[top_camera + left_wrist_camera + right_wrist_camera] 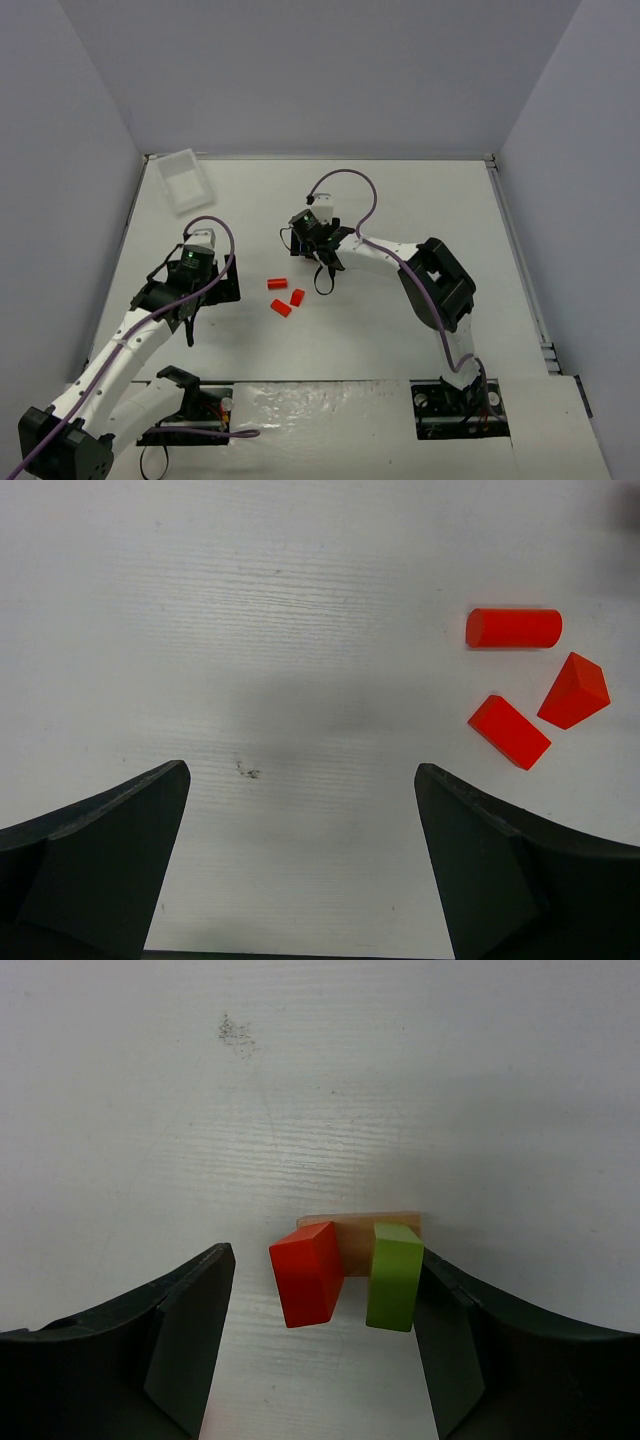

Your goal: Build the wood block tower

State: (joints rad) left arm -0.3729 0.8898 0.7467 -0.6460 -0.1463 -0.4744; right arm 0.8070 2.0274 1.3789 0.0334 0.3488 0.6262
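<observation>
The wood block tower stands between my right gripper's [325,1252] fingers. It is a tan base [355,1240] carrying a tilted red block [308,1275] and an upright lime-green block [394,1275]. The right finger [450,1340] touches the green block. The left finger [185,1340] stands apart from the red one, so the gripper is open. In the top view the gripper [323,265] hides the tower. My left gripper [300,772] is open over bare table. A red cylinder [513,628], a red triangular piece [574,690] and a red rectangular block [509,731] lie to its right.
A clear plastic tray [183,180] sits at the table's far left corner. The three loose red pieces [285,297] lie between the two arms. Grey walls close the table [430,200] on three sides.
</observation>
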